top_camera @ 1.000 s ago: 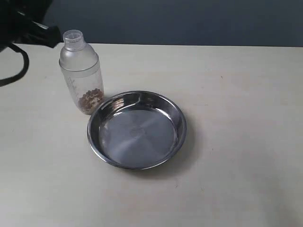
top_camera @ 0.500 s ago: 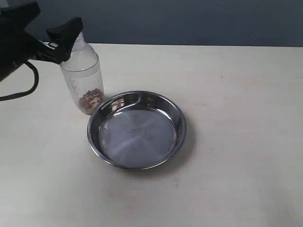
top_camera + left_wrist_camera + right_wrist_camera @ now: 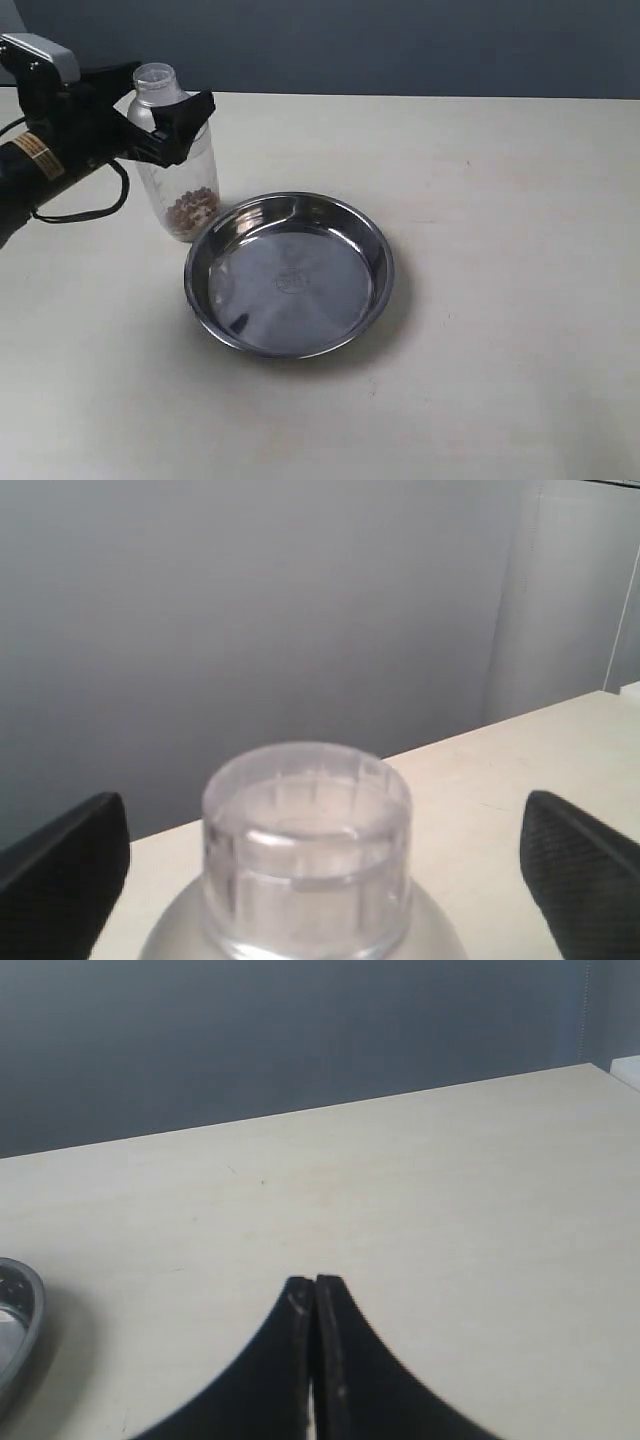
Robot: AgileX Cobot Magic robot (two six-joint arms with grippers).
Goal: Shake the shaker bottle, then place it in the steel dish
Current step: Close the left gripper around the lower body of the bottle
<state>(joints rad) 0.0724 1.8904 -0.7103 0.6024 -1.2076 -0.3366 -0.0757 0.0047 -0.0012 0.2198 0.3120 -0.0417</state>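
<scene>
The shaker bottle (image 3: 178,160) stands upright on the table, brown granules at its bottom, touching the far-left rim of the steel dish (image 3: 384,272). My left gripper (image 3: 158,103) is open and straddles the bottle's shoulder, one finger in front and one behind, both apart from it. In the left wrist view the bottle's clear cap (image 3: 307,845) sits centred between the two black fingertips (image 3: 70,875). My right gripper (image 3: 315,1283) is shut on nothing, high over bare table, with the dish's rim (image 3: 18,1325) at the frame's edge. That gripper is out of the exterior view.
The beige table (image 3: 500,200) stretches right of the dish. A dark blue wall (image 3: 400,45) runs behind the table's far edge. The left arm's black cable (image 3: 85,212) hangs left of the bottle.
My left gripper has moved right, from beside the cap to straddling the bottle's shoulder, and has opened wide. The bottle and the dish have not moved.
</scene>
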